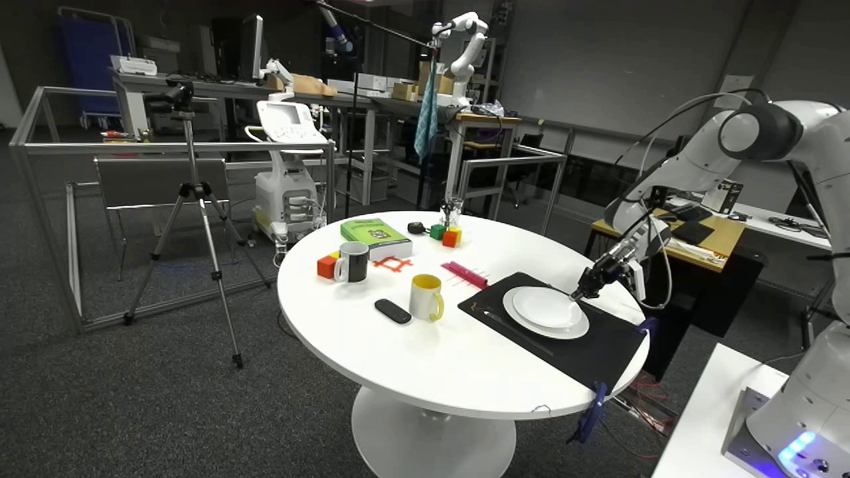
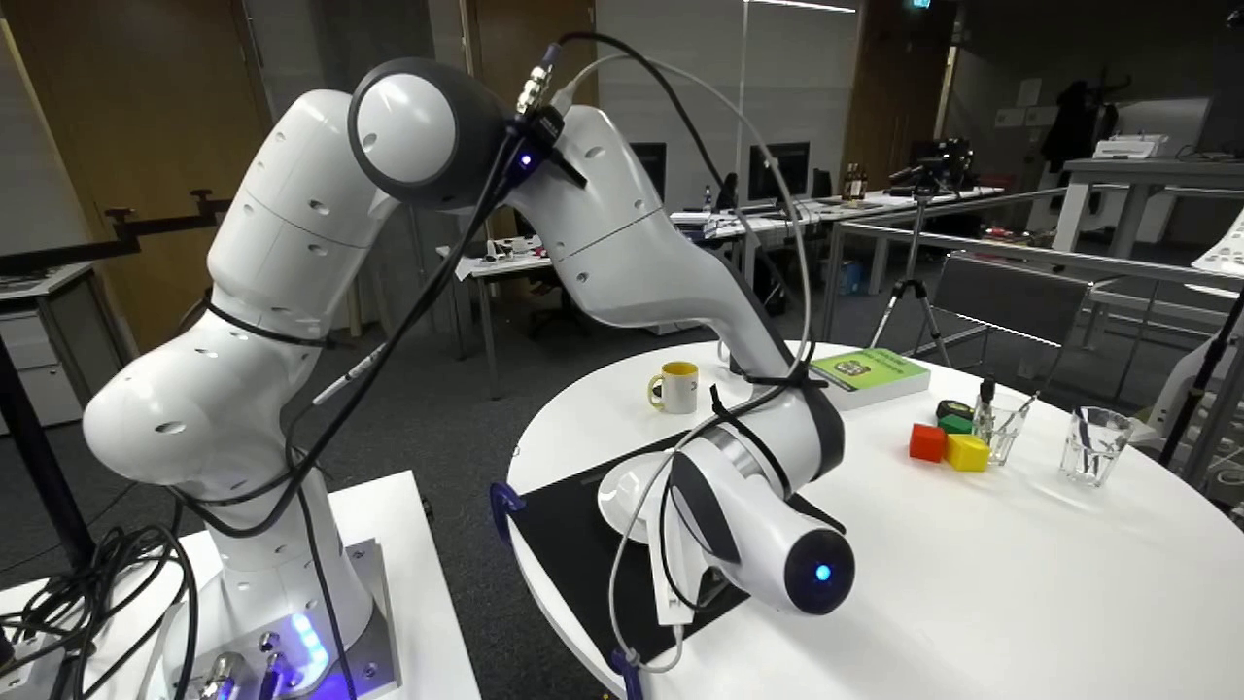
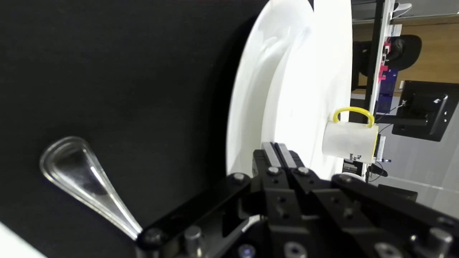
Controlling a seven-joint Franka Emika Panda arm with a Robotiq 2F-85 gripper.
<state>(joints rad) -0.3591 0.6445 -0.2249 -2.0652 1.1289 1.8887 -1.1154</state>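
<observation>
In my wrist view I find small dark print on the white mug with the yellow handle [image 3: 346, 139]; it runs sideways to me, the top line seems to say "The", and the lines under it are too small for me to make out. On the table [image 1: 438, 365], the thick green-covered book [image 1: 372, 230] carries dark lettering and an emblem in both exterior views, yet I cannot resolve a word. In an exterior view I see blurred marks on a black-and-white box [image 1: 722, 198]. A lit green sign [image 2: 918, 4] is cut by the picture's edge, unreadable to me.
</observation>
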